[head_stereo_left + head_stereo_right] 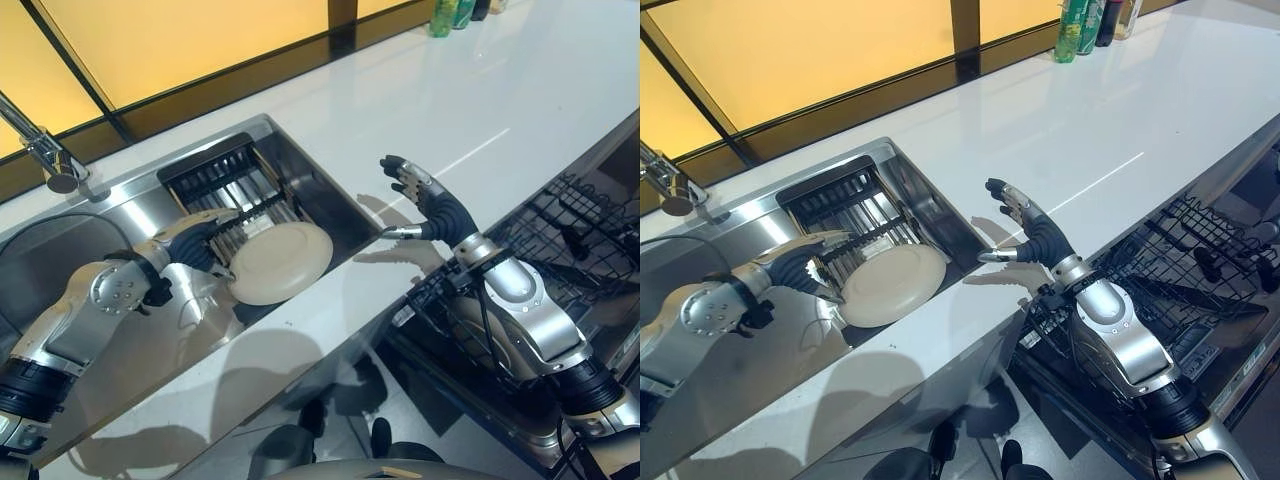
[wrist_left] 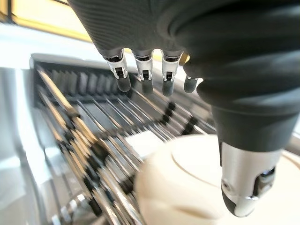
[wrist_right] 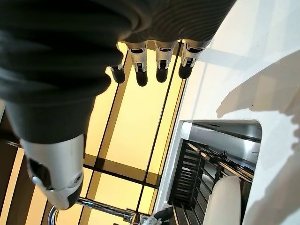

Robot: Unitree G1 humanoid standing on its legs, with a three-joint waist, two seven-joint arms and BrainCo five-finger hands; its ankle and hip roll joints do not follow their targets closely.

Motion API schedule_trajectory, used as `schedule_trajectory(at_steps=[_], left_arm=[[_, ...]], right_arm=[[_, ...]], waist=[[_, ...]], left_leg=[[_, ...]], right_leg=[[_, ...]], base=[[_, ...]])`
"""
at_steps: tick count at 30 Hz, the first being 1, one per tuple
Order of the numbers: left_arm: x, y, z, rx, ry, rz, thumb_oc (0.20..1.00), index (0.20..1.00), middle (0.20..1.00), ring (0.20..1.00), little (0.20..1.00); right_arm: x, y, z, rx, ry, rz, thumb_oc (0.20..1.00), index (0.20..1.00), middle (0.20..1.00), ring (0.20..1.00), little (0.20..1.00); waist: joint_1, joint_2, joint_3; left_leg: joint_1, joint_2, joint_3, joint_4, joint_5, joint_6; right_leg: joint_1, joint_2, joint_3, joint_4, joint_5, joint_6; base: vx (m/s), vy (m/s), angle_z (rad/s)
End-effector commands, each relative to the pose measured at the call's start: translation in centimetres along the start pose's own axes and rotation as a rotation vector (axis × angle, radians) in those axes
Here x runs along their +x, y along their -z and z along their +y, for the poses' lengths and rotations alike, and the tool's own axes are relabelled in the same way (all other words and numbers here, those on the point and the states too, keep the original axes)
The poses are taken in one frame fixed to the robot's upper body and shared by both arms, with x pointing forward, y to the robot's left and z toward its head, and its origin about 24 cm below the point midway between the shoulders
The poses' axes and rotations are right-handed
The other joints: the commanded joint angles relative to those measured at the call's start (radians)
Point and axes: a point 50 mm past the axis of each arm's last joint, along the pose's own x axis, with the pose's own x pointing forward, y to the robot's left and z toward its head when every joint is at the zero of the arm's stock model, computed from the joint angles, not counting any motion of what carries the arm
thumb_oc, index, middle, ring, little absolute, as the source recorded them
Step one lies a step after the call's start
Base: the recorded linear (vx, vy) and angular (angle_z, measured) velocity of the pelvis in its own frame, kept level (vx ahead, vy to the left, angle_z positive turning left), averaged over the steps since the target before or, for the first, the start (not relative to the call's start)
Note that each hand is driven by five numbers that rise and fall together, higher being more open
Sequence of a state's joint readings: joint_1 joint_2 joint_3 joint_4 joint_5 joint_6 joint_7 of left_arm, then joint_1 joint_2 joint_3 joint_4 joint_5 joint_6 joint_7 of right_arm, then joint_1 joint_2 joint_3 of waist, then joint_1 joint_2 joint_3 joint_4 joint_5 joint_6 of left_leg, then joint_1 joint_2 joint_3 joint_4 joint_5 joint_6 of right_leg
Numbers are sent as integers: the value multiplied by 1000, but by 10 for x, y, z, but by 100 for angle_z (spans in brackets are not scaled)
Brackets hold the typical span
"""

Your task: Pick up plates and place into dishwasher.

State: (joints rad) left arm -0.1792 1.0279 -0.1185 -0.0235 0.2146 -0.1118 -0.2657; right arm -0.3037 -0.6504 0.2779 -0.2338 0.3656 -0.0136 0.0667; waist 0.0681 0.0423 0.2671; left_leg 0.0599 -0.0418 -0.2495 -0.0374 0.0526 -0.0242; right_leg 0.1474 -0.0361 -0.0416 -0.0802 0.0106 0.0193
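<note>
A cream plate [image 1: 283,262] lies upside down in the sink [image 1: 310,175], leaning on a dark wire rack [image 1: 222,178]. My left hand [image 1: 190,245] is at the plate's left edge, fingers straight and spread. In the left wrist view its thumb [image 2: 246,187] hovers over the plate's underside [image 2: 187,187] while its fingers reach over the rack [image 2: 93,140]; I cannot tell whether they touch the plate. Over the white counter my right hand [image 1: 1028,228] is raised and open, holding nothing, to the right of the plate [image 1: 892,284]. The dishwasher's wire basket [image 1: 1200,250] stands pulled out at the lower right.
A faucet [image 1: 45,150] stands at the sink's far left. Green and dark bottles [image 1: 1080,22] stand at the counter's back edge. The white counter [image 1: 500,100] stretches to the right of the sink. The dishwasher basket [image 1: 575,215] holds some dark prongs and items.
</note>
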Motion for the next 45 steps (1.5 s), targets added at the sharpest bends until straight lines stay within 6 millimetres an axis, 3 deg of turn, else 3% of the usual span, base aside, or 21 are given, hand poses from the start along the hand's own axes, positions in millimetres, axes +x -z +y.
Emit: schedule_trajectory(at_steps=[1,9,15,27,34,40,45], left_arm=[[-13,-1,24,67,-116,-22,1000,1000,1000,1000,1000],[-18,-1,25,77,-145,-31,1000,1000,1000,1000,1000],[-17,-9,16,53,-73,-67,1000,1000,1000,1000,1000],[-2,-35,-8,-35,220,-153,1000,1000,1000,1000,1000],[-1,-35,-17,-39,374,-107,1000,1000,1000,1000,1000],[-1,-36,-17,-41,368,-105,1000,1000,1000,1000,1000],[-1,-36,-9,9,160,-142,1000,1000,1000,1000,1000]], right_arm=[[-8,-19,-10,-37,23,-76,1000,1000,1000,1000,1000],[-11,-17,-10,-33,35,-68,1000,1000,1000,1000,1000],[-14,-16,-10,-29,40,-60,1000,1000,1000,1000,1000],[-14,-15,-7,-18,47,-49,1000,1000,1000,1000,1000],[-16,-14,-8,-16,50,-45,1000,1000,1000,1000,1000],[-18,-14,-8,-8,55,-39,1000,1000,1000,1000,1000],[-20,-11,-9,-1,68,-30,1000,1000,1000,1000,1000]], waist=[[3,15,-64],[6,16,-71],[1,17,-72],[-11,11,-63],[-14,12,-61],[-15,13,-58],[-12,11,-52]], left_leg=[[-51,33,45,22,45,2],[-50,30,48,23,45,1],[-46,31,53,22,45,1],[-35,34,62,20,42,5],[-30,35,69,19,40,7],[-28,34,70,20,38,9],[-32,34,67,19,38,11]], right_leg=[[-79,-27,-38,175,-55,35],[-75,-24,-38,176,-60,32],[-71,-23,-36,175,-60,32],[-66,-28,-44,170,-52,40],[-62,-31,-50,168,-48,45],[-62,-32,-54,170,-48,48],[-70,-33,-52,174,-51,49]], base=[[0,0,0],[1,0,1],[0,0,0],[0,0,0],[0,0,0],[11,-2,0],[6,0,0]])
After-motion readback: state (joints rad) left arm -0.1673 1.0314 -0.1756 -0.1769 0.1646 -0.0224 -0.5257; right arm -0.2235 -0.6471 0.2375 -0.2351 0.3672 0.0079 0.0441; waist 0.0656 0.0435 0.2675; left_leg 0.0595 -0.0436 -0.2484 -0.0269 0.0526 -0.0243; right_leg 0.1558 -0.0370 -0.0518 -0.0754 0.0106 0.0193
